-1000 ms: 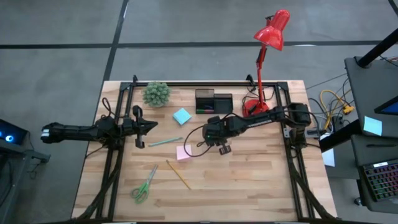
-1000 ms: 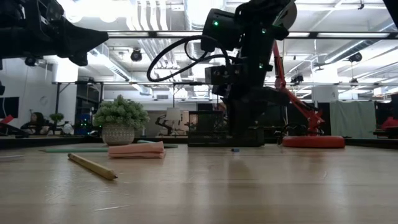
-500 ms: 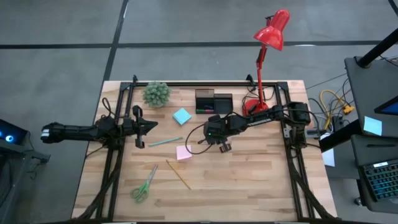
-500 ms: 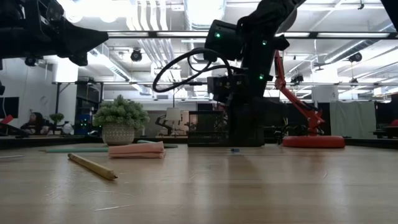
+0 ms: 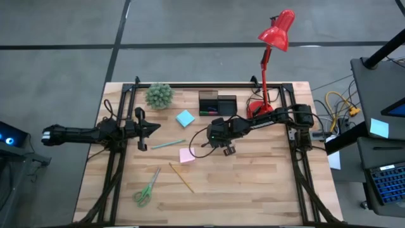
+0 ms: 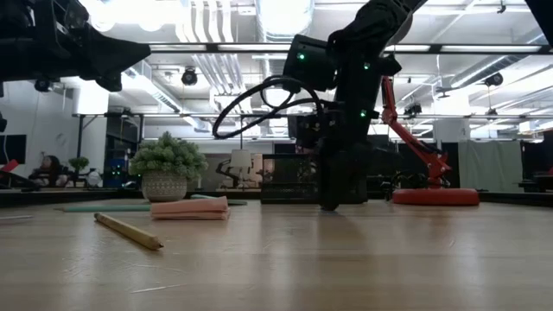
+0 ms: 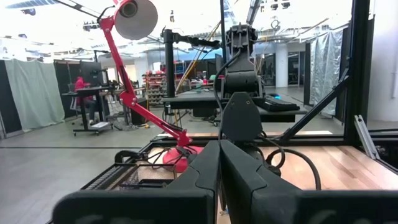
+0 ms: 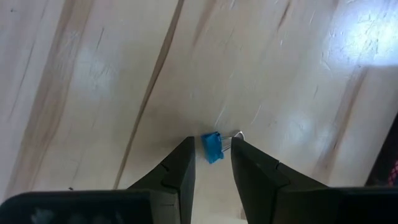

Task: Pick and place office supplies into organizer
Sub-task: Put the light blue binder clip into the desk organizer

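Note:
A tiny blue binder clip point(image 8: 212, 147) lies on the wooden table between the tips of my right gripper point(image 8: 212, 160). That gripper point(image 5: 228, 150) points steeply down at mid-table and is open, its tips down at the tabletop point(image 6: 331, 206). I see a gap on each side of the clip. The black organizer point(image 5: 217, 102) stands at the far edge. A light-blue sticky pad point(image 5: 185, 118), a pink pad point(image 5: 186, 155), a teal pen point(image 5: 168, 144), a yellow pencil point(image 5: 181, 177) and green scissors point(image 5: 147, 188) lie flat on the table. My left gripper point(image 5: 154, 126) waits shut above the left side.
A potted plant point(image 5: 159, 95) stands at the far left of the table. A red desk lamp point(image 5: 269, 63) has its base point(image 6: 435, 197) at the far right, next to the organizer. Black frame rails run along the table's left and right sides.
My right gripper has sunk toward the table, down over the blue clip. The clip, visible on the table in the earlier low views, is now hidden there behind the fingers.

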